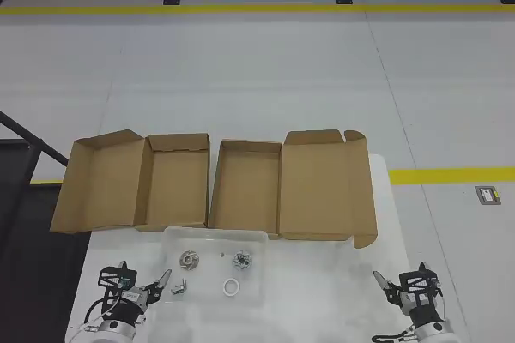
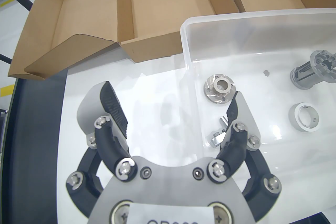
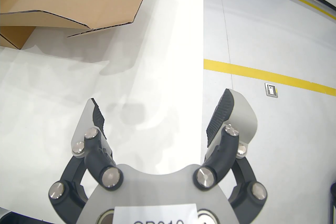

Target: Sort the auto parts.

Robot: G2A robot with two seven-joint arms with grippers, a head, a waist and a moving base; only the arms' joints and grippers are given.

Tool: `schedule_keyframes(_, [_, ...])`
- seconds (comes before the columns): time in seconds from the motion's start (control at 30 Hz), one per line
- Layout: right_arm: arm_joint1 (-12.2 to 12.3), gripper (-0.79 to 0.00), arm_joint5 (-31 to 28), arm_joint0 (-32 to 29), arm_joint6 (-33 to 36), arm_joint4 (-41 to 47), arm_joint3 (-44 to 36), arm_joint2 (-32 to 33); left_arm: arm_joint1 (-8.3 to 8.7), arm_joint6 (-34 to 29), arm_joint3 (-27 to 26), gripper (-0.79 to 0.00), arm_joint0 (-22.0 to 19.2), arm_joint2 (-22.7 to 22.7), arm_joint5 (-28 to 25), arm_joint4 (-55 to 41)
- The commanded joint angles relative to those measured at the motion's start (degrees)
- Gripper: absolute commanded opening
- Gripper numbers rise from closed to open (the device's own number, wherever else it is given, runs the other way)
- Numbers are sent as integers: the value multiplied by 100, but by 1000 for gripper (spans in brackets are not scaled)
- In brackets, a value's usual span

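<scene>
On the white table (image 1: 326, 283), seen from above, four metal parts lie in my clear bin (image 1: 213, 230): flange (image 1: 189, 258), splined hub (image 1: 242, 260), ring (image 1: 232, 288) and bracket (image 1: 179, 286). Two open cardboard boxes (image 1: 176, 184) stand just beyond it. My left wrist view shows the left gripper (image 2: 172, 88) spread wide, straddling the bin's wall, one finger just beside the bracket. In my right wrist view, the right gripper (image 3: 160, 95) hangs released at the table's edge.

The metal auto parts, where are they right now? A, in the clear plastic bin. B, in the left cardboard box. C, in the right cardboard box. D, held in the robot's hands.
A: the flanged disc, the splined hub, the ring and the small bracket all lie inside the clear plastic bin, and the left hand and the right hand are open, holding nothing.
</scene>
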Motion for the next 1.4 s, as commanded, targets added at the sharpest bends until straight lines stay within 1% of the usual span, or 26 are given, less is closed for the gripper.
schedule_keyframes(0.0, [0,0,0,0,0,0,0,0,0,0,0,0,0,0,0,0])
schedule_keyframes(0.1, [-1,0,30,9,13,-1,17,14,0,0,0,0,0,0,0,0])
schedule_keyframes(0.17, [-12,0,340,105,193,-126,30,44,-2,121,-57,0,0,-20,-97,-43])
schedule_keyframes(0.23, [-18,0,257,109,187,-288,-163,-68,3,333,-156,0,69,-107,-268,-110])
schedule_keyframes(0.33, [-5,0,107,66,308,-636,-527,-106,31,732,-341,0,303,-388,-804,-330])
schedule_keyframes(0.43, [7,0,-161,90,670,-1022,-1009,-256,77,983,-449,0,548,-731,-1490,-440])
schedule_keyframes(0.57, [17,0,-656,235,1081,-1327,-1660,-526,130,905,-428,0,640,-1144,-2396,-978])
schedule_keyframes(0.6, [15,0,-756,306,1224,-1351,-1785,-601,143,859,-403,0,636,-1229,-2599,-1120])
schedule_keyframes(0.67, [12,0,-1141,503,1556,-1225,-1983,-817,169,795,-352,0,632,-1384,-2975,-1301])
schedule_keyframes(0.73, [4,0,-1342,706,1937,-1024,-2050,-920,173,787,-344,0,631,-1409,-3026,-1320])
schedule_keyframes(1.37, [4,0,-1342,706,1937,-1024,-2050,-920,173,787,-344,0,631,-1409,-3026,-1320])
